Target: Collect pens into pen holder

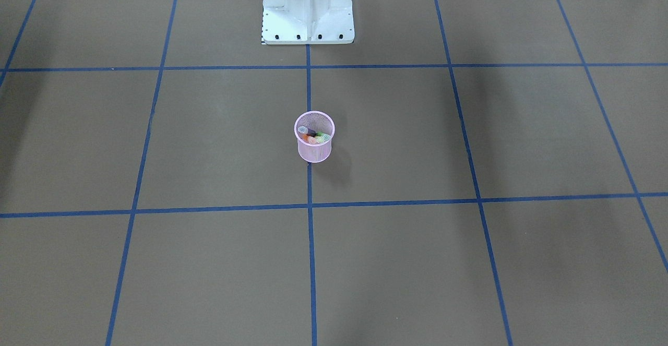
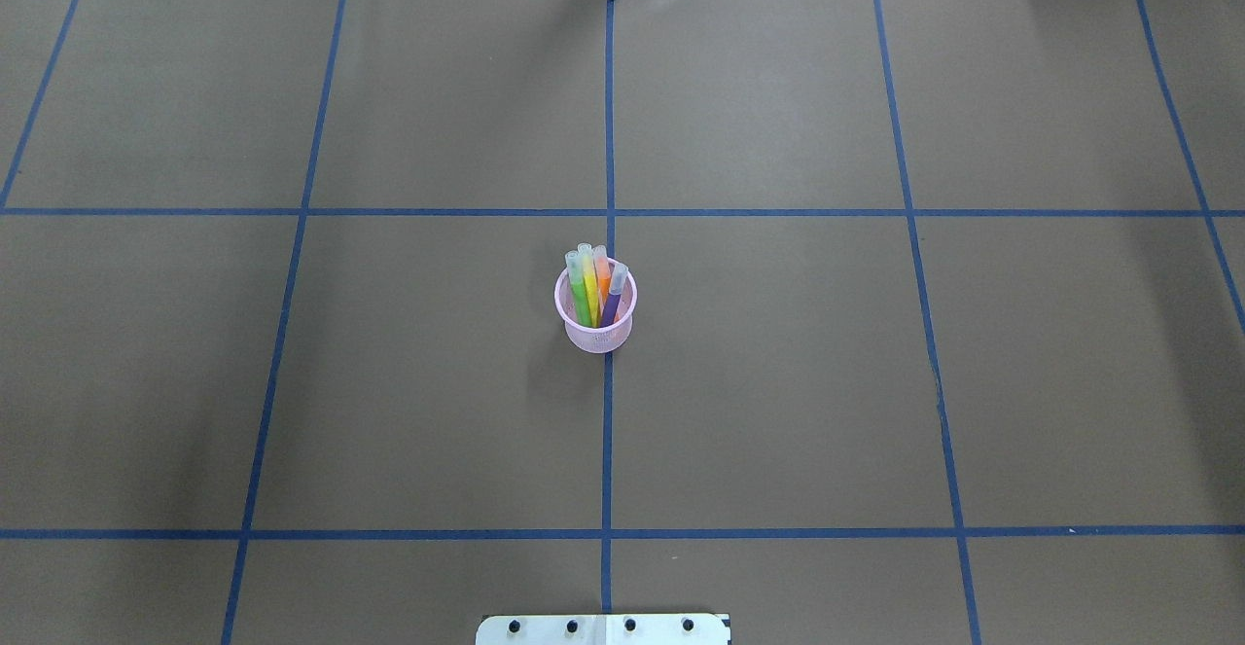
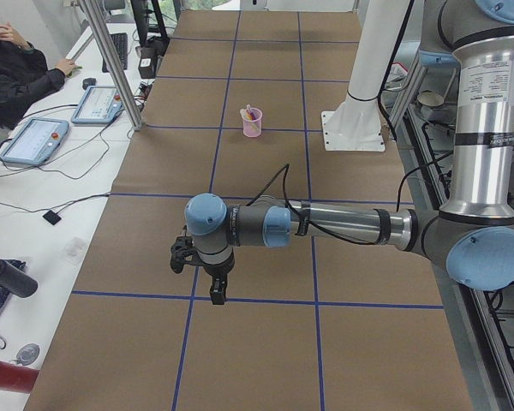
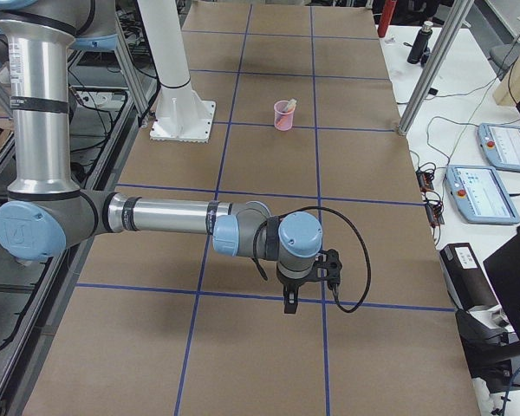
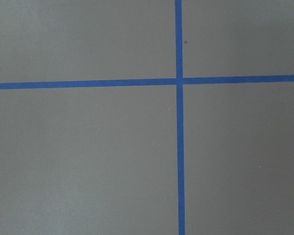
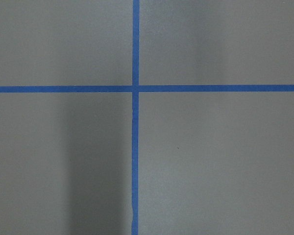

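The pink mesh pen holder (image 1: 314, 150) (image 2: 595, 334) (image 3: 252, 127) (image 4: 283, 117) stands upright at the table's middle, on a blue tape line. Inside it lean several pens (image 1: 313, 137): green (image 2: 580, 295), yellow (image 2: 590, 290), orange (image 2: 603, 275) and purple (image 2: 612, 306), caps up. My left gripper (image 3: 216, 295) shows only in the exterior left view, pointing down over the table's left end, far from the holder. My right gripper (image 4: 289, 305) shows only in the exterior right view, pointing down over the right end. I cannot tell whether either is open or shut. Both wrist views show only brown paper and tape.
The robot's white base (image 1: 308, 7) (image 2: 603, 628) stands at the table's near edge. Blue tape divides the brown table cover. A seated person (image 3: 17, 77) and a teach pendant (image 3: 34, 141) are at a side desk. Another pendant (image 4: 477, 192) lies beside the right end.
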Tool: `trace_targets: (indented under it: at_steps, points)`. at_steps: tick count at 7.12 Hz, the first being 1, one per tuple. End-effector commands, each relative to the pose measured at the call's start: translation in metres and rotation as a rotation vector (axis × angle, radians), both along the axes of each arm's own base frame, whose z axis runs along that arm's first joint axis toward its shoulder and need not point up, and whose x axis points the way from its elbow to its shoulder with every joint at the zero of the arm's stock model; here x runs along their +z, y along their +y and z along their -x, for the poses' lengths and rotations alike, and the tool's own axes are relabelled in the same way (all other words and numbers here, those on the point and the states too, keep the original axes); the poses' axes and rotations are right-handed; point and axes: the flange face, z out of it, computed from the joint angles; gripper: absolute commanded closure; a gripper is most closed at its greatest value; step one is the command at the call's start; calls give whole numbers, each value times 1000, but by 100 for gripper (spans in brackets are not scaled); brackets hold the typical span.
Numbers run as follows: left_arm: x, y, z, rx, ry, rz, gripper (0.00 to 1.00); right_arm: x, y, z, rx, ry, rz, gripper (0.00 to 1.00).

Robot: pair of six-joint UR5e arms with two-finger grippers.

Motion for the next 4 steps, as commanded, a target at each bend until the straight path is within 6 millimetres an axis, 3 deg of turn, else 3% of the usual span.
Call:
trace_targets:
  at_steps: [1, 4]
  points:
    - [-1, -1, 0, 0, -2, -1, 0, 0, 0, 0, 0, 0, 1, 1]
    - [2, -1, 0, 0, 0, 3, 0, 3, 2, 0, -1, 1, 6, 1]
